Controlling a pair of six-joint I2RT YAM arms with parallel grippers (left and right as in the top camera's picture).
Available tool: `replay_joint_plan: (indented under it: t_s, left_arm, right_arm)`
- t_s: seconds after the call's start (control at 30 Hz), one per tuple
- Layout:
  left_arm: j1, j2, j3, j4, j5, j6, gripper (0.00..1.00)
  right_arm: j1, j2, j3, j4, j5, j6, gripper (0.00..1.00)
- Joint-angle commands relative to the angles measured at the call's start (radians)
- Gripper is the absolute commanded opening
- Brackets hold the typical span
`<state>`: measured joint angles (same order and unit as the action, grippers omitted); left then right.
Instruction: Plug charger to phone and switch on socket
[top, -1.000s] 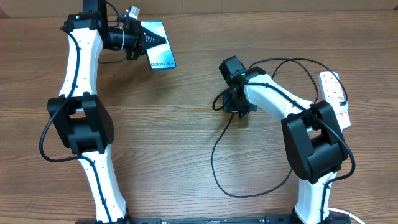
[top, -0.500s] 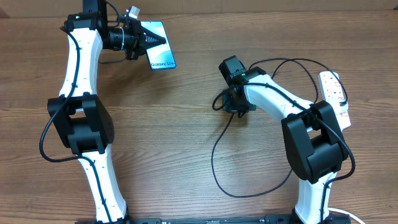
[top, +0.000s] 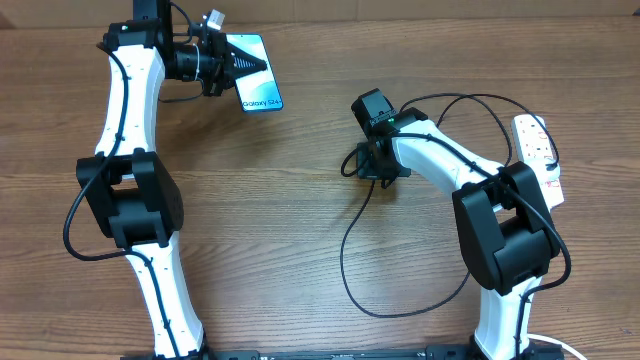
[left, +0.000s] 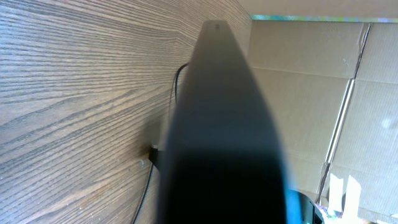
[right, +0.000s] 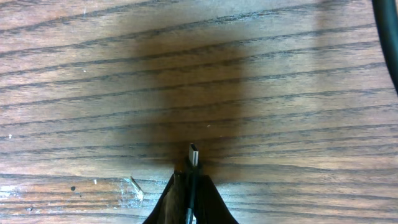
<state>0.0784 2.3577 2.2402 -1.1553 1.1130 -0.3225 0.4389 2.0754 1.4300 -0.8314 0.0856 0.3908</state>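
My left gripper (top: 238, 62) is shut on the phone (top: 262, 92), whose cyan screen with dark "Galaxy S24" text faces up at the far left of the table. In the left wrist view the phone's dark edge (left: 224, 137) fills the middle and hides the jaws. My right gripper (top: 360, 163) is shut on the charger's small plug tip (right: 194, 154), which sticks out just past the fingertips (right: 193, 182) over the wood. The thin black charger cable (top: 344, 255) loops toward the front. The white socket strip (top: 537, 145) lies at the right edge.
The cable (top: 470, 98) also arcs behind the right arm toward the strip. A stretch of black cable crosses the right wrist view's top corner (right: 388, 37). Cardboard walls (left: 311, 93) stand beyond the table's far side.
The right gripper has shifted very slightly with the plug tip in it. The left arm and the phone have not moved.
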Motion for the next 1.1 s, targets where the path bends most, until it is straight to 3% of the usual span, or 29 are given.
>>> replay_joint_plan:
  t_s: [0.0,0.13,0.37,0.57,0.7,1.07]
  left_arm:
    - [-0.010,-0.016,0.021,-0.001,0.028,0.016,0.04]
    - [-0.010,-0.016,0.021,-0.002,0.031,0.016,0.04]
    - [-0.010,-0.016,0.021,0.011,0.175,0.016,0.04]
    - [-0.012,-0.016,0.021,0.065,0.329,-0.004,0.04]
    - [-0.019,-0.016,0.021,0.076,0.327,-0.016,0.04]
    - [-0.062,-0.016,0.021,0.103,0.317,-0.052,0.04]
  right_arm:
    - [-0.003,0.012,-0.020,0.002,0.010,-0.010,0.04]
    - [-0.014,0.002,0.024,-0.014,-0.126,-0.086,0.03]
    - [-0.112,-0.094,0.077,0.048,-0.838,-0.216,0.04]
    - [-0.148,-0.110,0.077,0.152,-1.241,-0.244,0.04]
    - [-0.132,-0.110,0.077,0.246,-1.369,-0.242,0.04]
    - [-0.084,-0.110,0.077,0.397,-1.380,-0.082,0.04]
